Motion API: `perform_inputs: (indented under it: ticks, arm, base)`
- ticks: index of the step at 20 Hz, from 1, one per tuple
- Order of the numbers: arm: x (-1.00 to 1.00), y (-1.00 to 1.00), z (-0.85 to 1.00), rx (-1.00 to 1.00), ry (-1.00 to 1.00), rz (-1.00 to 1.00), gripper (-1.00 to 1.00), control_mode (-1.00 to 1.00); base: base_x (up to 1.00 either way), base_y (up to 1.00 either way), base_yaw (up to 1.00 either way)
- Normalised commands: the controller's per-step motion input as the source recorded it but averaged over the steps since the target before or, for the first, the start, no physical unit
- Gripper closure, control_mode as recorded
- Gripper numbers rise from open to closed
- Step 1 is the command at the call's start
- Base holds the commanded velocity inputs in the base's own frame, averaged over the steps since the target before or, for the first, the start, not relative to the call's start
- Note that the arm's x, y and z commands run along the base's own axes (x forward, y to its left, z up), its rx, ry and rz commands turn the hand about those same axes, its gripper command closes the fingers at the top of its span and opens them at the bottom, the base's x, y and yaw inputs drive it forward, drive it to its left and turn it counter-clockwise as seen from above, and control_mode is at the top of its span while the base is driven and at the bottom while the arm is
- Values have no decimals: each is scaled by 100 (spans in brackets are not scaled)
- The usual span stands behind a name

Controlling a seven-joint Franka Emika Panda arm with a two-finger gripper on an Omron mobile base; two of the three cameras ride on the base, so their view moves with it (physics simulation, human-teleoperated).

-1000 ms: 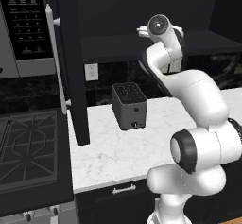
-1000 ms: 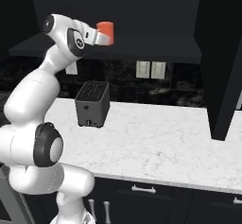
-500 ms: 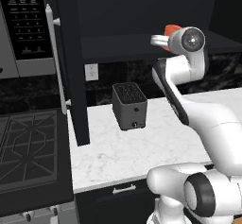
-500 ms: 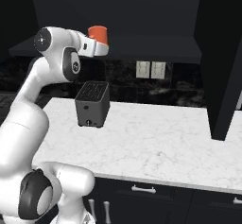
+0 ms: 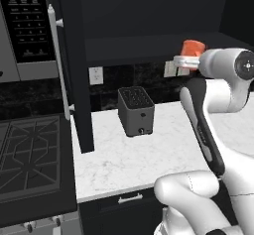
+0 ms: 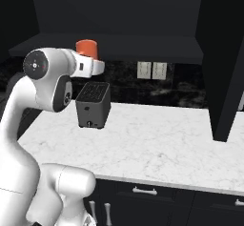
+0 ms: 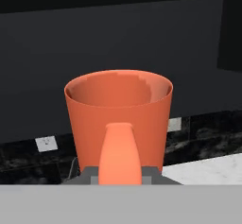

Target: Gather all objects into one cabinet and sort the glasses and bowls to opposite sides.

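Coral-orange mug (image 7: 118, 119) sits upright in the gripper (image 5: 184, 60), its handle (image 7: 119, 153) turned back toward the wrist and clamped between the narrowed jaws, open mouth facing up. In both base views the mug rides high above the white marble counter (image 6: 157, 144), held level with the front edge of the dark cabinet shelf (image 6: 143, 46) and just in front of it, so the shelf lies straight ahead of the claw, beyond the mug. From the hand view the dark cabinet interior fills the background behind the rim, with the backsplash outlets (image 6: 152, 70) lower down. Below the mug stands the grey toaster (image 5: 135, 111), well clear of it. The tall black cabinet door (image 5: 74, 65) hangs open off to the arm's left. The coming move looks like a lowering toward the counter, keeping the mug upright.
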Motion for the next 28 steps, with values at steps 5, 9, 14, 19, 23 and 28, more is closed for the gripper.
perform_inputs:
  ticks: [5,9,14,19,23,28]
  arm:
    - [-100,0,0,-4,18,13,100,-100]
    - [-84,0,0,-1,19,3,100,-100]
    - [-59,14,0,-3,25,-1,100,-100]
    - [-42,8,0,0,19,-3,100,-100]
    - [-41,27,0,0,1,0,100,-100]
    - [-33,62,0,-1,0,0,100,-100]
  base:
    - [0,0,0]
    - [0,0,0]
    - [0,0,0]
    - [0,0,0]
    - [0,0,0]
    - [0,0,0]
